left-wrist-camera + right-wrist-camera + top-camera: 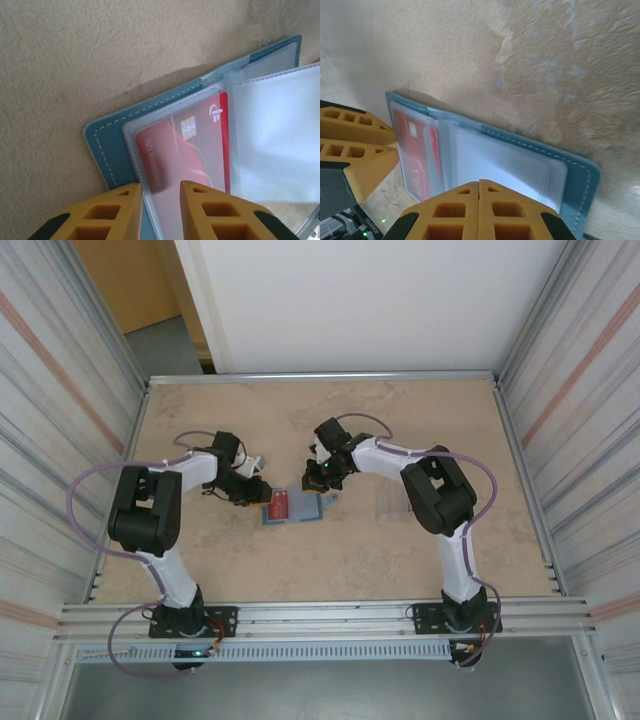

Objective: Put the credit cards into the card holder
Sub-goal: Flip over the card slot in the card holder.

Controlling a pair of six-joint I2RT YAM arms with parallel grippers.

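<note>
The teal card holder [305, 508] [107, 150] [580, 175] lies open and flat on the table, its clear sleeves facing up. A red credit card [278, 504] [185, 150] [410, 145] with a chip sits inside the left sleeve. A thin red strip [434, 147] of the card sticks out of the sleeve. My left gripper [258, 496] [161, 202] hovers at the holder's left edge, jaws a little apart over the sleeve's seam and the card, gripping nothing. My right gripper [318, 480] [479, 192] is shut, its tips over the empty clear sleeves [505, 160] of the right half.
A faint clear plastic case [392, 503] lies on the table right of the holder, under the right arm. Ribbed metal walls and an aluminium frame [320, 376] bound the tan tabletop. Bare table stretches in front of the holder.
</note>
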